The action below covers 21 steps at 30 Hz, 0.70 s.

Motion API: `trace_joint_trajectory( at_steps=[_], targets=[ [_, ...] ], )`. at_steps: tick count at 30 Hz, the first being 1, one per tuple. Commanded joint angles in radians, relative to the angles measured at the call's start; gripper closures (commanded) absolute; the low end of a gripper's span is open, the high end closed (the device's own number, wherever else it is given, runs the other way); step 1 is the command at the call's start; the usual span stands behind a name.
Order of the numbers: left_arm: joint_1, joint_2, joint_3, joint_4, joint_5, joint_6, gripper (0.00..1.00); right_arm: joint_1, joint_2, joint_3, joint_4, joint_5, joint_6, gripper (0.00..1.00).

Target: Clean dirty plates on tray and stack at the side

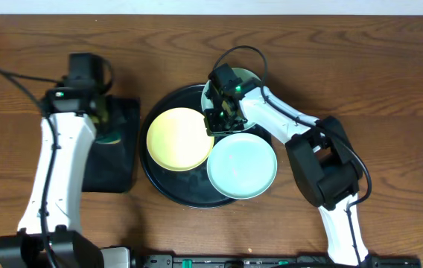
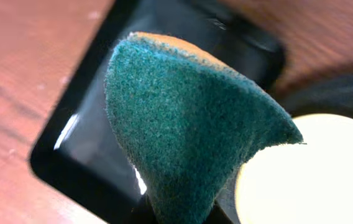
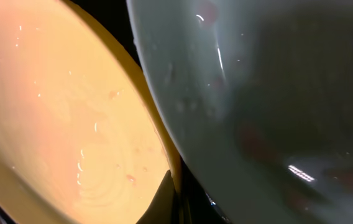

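Left gripper (image 1: 107, 128) clamps a green-faced orange sponge (image 2: 189, 124) tight; right gripper (image 1: 223, 119) hovers at one o'clock on the round glossy black tray (image 1: 156, 182), its jaws shut.

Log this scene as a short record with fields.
round black tray: carries all three plates
yellow plate: on its left side
front mint plate: overhangs the right rim
rear mint plate: beneath right gripper, grasp unclear
left gripper: holds green sponge above rectangular tray
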Motion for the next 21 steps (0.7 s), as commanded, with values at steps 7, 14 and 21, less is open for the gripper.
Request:
trace_joint_trajectory(
  at_steps=[7, 14, 21],
  targets=[
    [0.080, 0.005, -0.017, 0.008, -0.010, 0.024, 0.93, 0.106, -0.191, 0.016, -0.037, 0.382, -0.063, 0.99],
    [0.080, 0.005, -0.023, 0.012, -0.011, 0.023, 0.93, 0.193, -0.297, 0.016, -0.050, 0.668, -0.088, 0.99],
    [0.080, 0.005, -0.023, 0.022, -0.011, 0.023, 0.92, 0.276, -0.375, 0.016, -0.044, 0.993, -0.139, 0.99]
  ],
)
